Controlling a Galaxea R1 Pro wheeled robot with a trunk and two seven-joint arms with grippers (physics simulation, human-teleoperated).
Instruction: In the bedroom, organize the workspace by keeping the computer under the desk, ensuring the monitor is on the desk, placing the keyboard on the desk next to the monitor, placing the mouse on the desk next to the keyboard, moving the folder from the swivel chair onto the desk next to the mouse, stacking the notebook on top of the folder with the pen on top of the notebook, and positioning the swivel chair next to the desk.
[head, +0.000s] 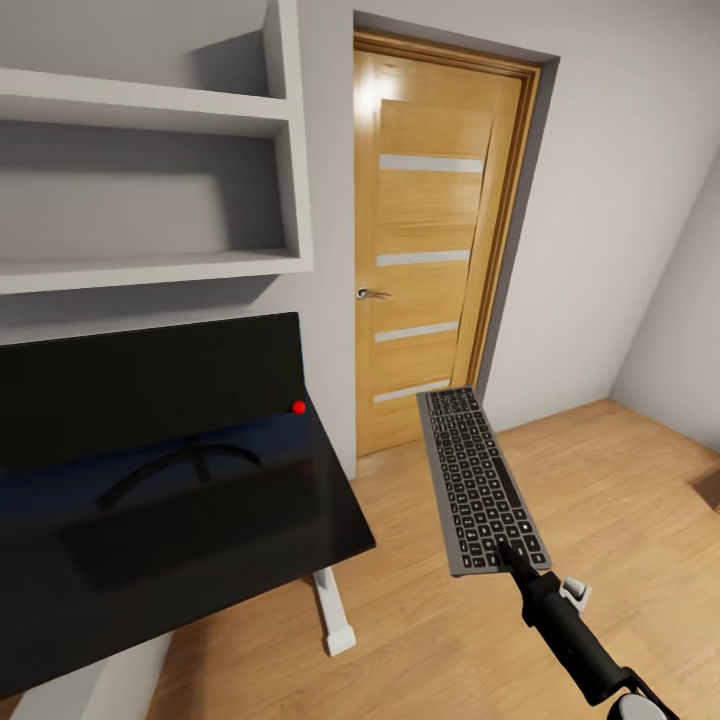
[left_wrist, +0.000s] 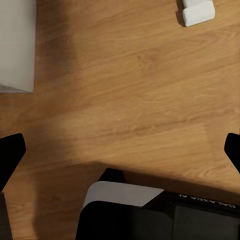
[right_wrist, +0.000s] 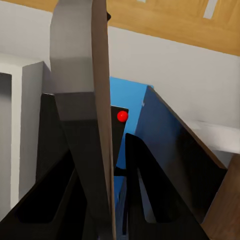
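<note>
The keyboard hangs in the air over the wood floor, right of the desk, with its near end clamped in my right gripper. The right wrist view shows the keyboard edge-on between the black fingers. Beyond it are the monitor with its red dot and the desk's blue back panel. On the black desk top the monitor stands upright. My left gripper is open over bare floor, nothing between its fingertips.
A closed wooden door is straight ahead, behind the keyboard. White wall shelves hang above the desk. The desk's white foot rests on the floor, also seen as the foot from the left wrist. A pale flat surface is nearby.
</note>
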